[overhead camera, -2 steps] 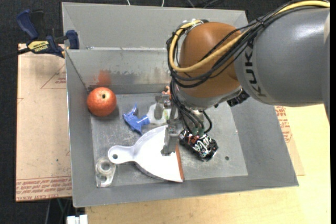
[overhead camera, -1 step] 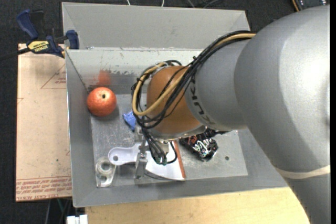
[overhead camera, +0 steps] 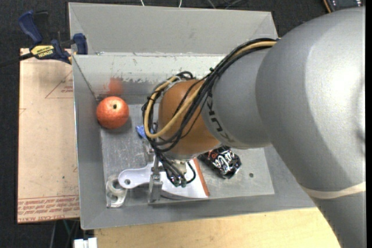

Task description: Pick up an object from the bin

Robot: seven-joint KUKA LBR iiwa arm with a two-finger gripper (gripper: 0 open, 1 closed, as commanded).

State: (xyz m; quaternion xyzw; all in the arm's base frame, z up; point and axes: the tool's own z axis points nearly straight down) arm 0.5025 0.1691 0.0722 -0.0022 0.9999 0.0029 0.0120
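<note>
- gripper point(overhead camera: 154, 182) low in bin point(overhead camera: 258, 183), at white bracket point(overhead camera: 129, 178); open or closed, can't tell
- red apple point(overhead camera: 112, 112) left, well apart
- black wad point(overhead camera: 221, 161) on right

Grey arm point(overhead camera: 314, 101), orange wrist cover point(overhead camera: 181, 119), looped cables point(overhead camera: 152, 103).

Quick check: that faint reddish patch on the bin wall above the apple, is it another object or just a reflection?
Camera view: it looks like the red apple reflected in the bin's shiny metal back wall, not a second object. In the same view, the arm hides the middle of the bin floor.
</note>
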